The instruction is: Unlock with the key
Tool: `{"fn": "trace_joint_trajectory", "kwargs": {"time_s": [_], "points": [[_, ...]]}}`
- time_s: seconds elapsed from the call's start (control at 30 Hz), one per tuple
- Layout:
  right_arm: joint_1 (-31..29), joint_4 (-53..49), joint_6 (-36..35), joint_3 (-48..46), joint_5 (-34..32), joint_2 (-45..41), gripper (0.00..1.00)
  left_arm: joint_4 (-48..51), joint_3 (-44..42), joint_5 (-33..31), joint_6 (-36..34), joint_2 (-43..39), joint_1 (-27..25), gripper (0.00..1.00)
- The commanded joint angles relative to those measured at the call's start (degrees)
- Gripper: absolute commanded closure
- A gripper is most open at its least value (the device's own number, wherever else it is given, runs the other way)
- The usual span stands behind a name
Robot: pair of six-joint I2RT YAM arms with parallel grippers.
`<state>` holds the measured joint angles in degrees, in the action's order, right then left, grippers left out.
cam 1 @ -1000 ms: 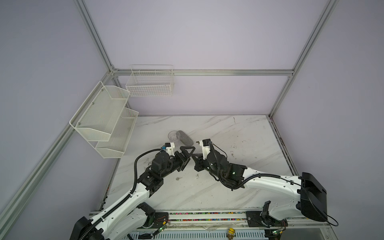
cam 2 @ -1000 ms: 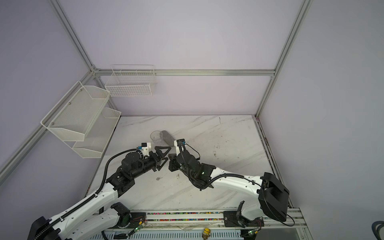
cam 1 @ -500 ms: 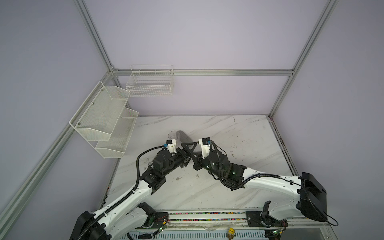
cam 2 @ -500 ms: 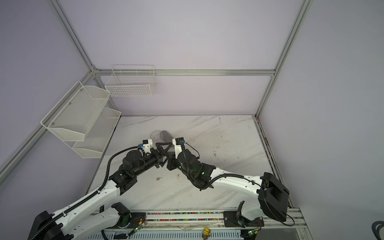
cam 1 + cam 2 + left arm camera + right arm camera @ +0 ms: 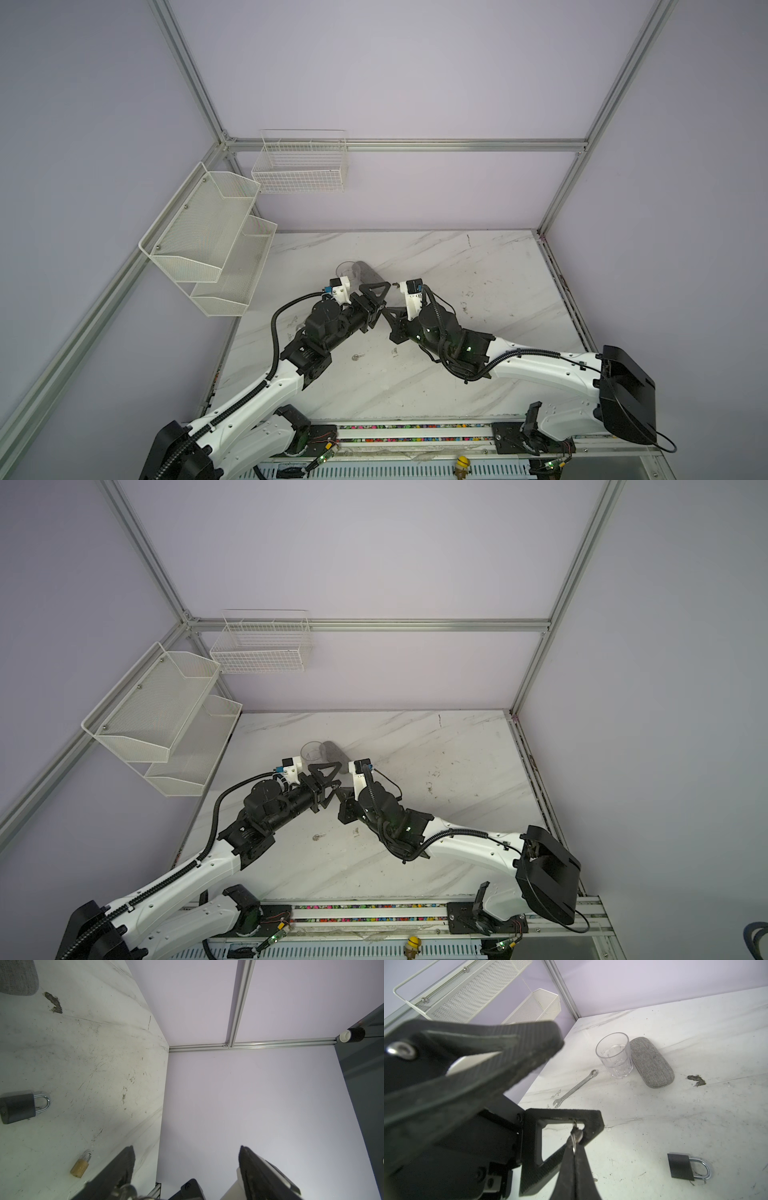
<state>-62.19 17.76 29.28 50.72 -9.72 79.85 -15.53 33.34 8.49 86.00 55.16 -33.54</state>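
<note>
Scuffed marble tabletop (image 5: 478, 257), lilac walls (image 5: 395, 75)

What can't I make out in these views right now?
- key: blade hidden between the right hand's shut fingers, right wrist view; blurred and cut by the bottom edge, left wrist view.
- black padlock: absent from both top views, likely covered.
- left hand touching key or not: unclear everywhere.

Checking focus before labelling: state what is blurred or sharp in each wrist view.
Right wrist view: the nearest finger of the left gripper is blurred; glass, wrench and black padlock are sharp. Left wrist view: the key is smeared, the brass padlock crisp.
</note>
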Motion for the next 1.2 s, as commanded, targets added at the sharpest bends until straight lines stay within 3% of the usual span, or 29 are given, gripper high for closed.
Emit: {"fn": "trace_joint_trajectory", "kwargs": {"time_s": [0.0, 0.67, 1.17], "points": [[0.4, 1.1, -0.2, -0.9, -1.3, -2.7, 1.0, -2.4, 2.8, -1.1, 0.2, -0.9, -0.3, 0.25], [0.5, 0.5, -0.6, -1.4, -2.7, -4.3, 1.0, 0.7, 2.9, -2.7, -0.5, -0.8, -0.3, 0.54], [0.5, -0.6, -1.1, -0.7, -3.6, -4.2, 1.0, 3.1, 5.1, -2.0, -2.4, 0.3, -0.3, 0.84]]}}
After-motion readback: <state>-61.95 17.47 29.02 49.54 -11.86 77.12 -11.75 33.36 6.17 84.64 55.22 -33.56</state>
